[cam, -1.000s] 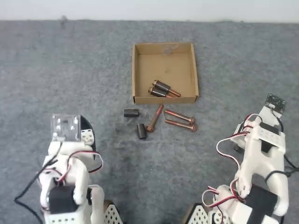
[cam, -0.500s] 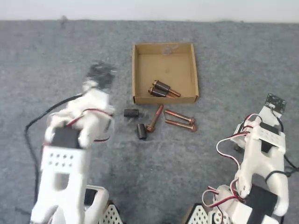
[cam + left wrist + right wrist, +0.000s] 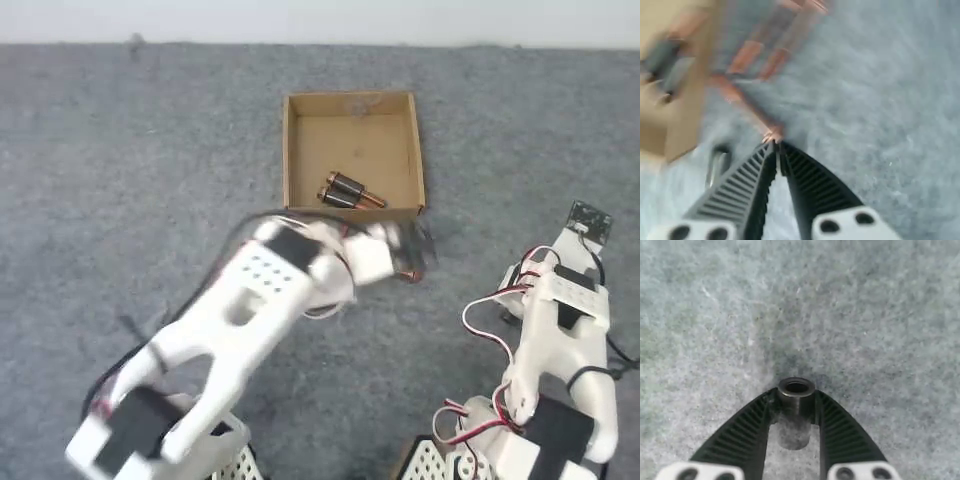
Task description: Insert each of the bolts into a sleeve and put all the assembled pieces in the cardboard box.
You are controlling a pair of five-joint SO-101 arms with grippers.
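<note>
Left arm swung from 7 o'clock to table centre, right gripper (image 3: pixel 796 396) at 4 o'clock clamped on a dark sleeve (image 3: pixel 796 389), left gripper (image 3: pixel 775 146) clenched on nothing, tips beside loose bolts (image 3: pixel 747 56), cardboard box (image 3: pixel 287 150) at 12 o'clock holding two assembled pieces (image 3: pixel 347 190)

bright, even overhead light; soft, faint shadows.

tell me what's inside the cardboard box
Two sleeved bolts lie side by side near the front wall of the cardboard box; elsewhere plain cardboard floor shows. The left arm hides the mat in front, nothing inside.
</note>
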